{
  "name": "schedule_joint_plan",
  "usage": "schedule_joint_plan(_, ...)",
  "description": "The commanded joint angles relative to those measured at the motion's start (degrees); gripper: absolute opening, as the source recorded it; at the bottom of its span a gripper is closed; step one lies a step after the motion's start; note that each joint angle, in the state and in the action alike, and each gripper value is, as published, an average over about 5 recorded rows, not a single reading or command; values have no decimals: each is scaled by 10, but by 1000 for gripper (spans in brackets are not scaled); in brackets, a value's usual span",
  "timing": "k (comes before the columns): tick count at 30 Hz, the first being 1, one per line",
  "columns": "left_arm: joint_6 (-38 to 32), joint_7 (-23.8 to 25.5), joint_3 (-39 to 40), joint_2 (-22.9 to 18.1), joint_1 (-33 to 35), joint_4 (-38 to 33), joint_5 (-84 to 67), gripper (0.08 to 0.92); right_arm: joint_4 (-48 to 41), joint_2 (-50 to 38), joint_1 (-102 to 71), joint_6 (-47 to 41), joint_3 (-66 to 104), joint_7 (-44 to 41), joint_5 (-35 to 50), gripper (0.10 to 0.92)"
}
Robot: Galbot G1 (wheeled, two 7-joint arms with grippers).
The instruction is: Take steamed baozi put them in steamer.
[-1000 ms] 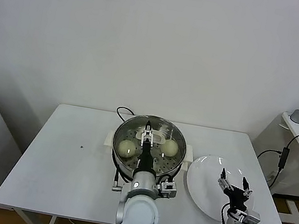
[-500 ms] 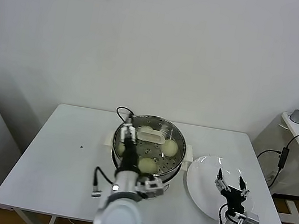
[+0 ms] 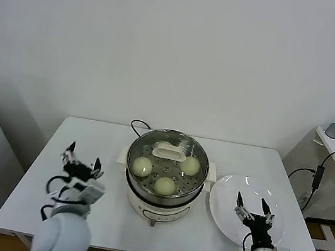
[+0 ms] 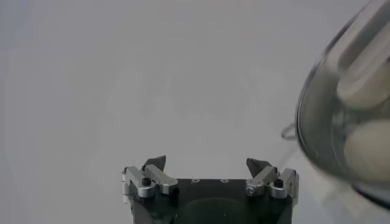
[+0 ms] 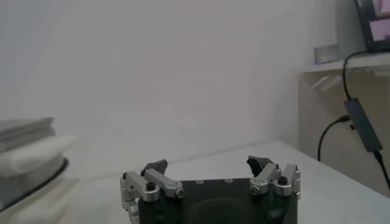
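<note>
four steamed baozi (image 3: 165,185) in steamer (image 3: 141,144); left tool (image 3: 81,164), right tool (image 3: 251,207) both wide, empty.

we found the steamer (image 3: 166,163) at the middle of the table (image 3: 100,147), with four steamed baozi (image 3: 165,185) in it: one left, one right, one at the front, one at the back. the plate (image 3: 230,215) lay just right of the steamer. our left gripper (image 3: 81,163) hung over the table's left part, our right gripper (image 3: 251,209) over the plate
</note>
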Motion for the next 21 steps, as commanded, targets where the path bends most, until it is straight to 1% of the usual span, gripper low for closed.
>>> schedule_joint_plan(1,-402,-48,-142,8,154,13,-383,823,109,-31,-83,-70,-12,-11,48,823)
schedule_joint_plan(6,-408,-42,-141,8,196,18,-442,823,132,-66,-118,-78,-18,7,59,823)
schedule_joint_plan(13,-395,-11,-116,-5,240,15,-462,823,131,-49,-123,-79,-10,14,54,823)
schedule_joint_plan(21,-389,-3,-111,-7,252,15,-457,823,135,-41,-130,-74,-11,15,48,823)
